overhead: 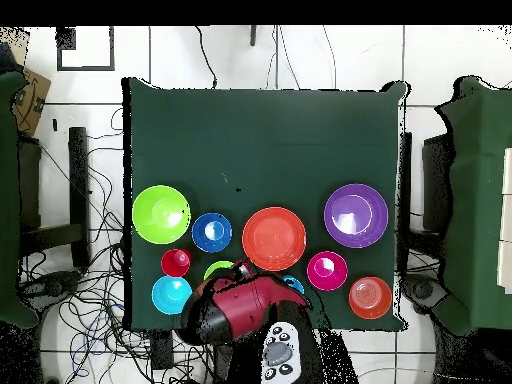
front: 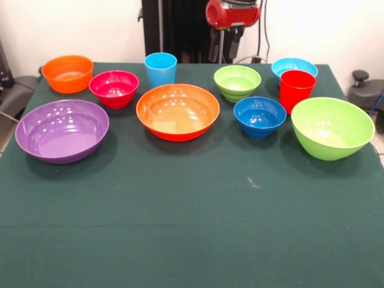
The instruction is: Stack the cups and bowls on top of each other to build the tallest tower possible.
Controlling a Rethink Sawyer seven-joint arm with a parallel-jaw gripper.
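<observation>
1. Bowls and cups stand apart from one another on the green table [front: 192,228]; nothing is stacked.
2. Large purple bowl [front: 62,130]: glossy, wide and shallow, upright, at the left end of the front view.
3. Large orange bowl [front: 177,111]: glossy, wide, upright, at the middle of the row.
4. Large lime green bowl [front: 332,127]: deep, upright, at the right end.
5. Small orange bowl [front: 68,73]: upright, at the far left corner, just beside the magenta-red bowl [front: 114,88].
6. Dark blue bowl [front: 260,116]: small, footed, between the large orange and large lime green bowls.
7. Small lime green bowl [front: 237,82]: upright, behind the dark blue bowl.
8. Light blue bowl [front: 294,66]: at the far right, partly hidden behind the red cup [front: 296,90].
9. Red cup: tall, narrow, upright, close to the dark blue bowl.
10. Light blue cup [front: 160,69]: smooth, upright, behind the large orange bowl.
11. Red and black arm [overhead: 240,305]: in the overhead view it lies above the small lime green bowl and the light blue cup.
12. Gripper: wide open, below the arm's red head [front: 233,13] at the top edge.
</observation>
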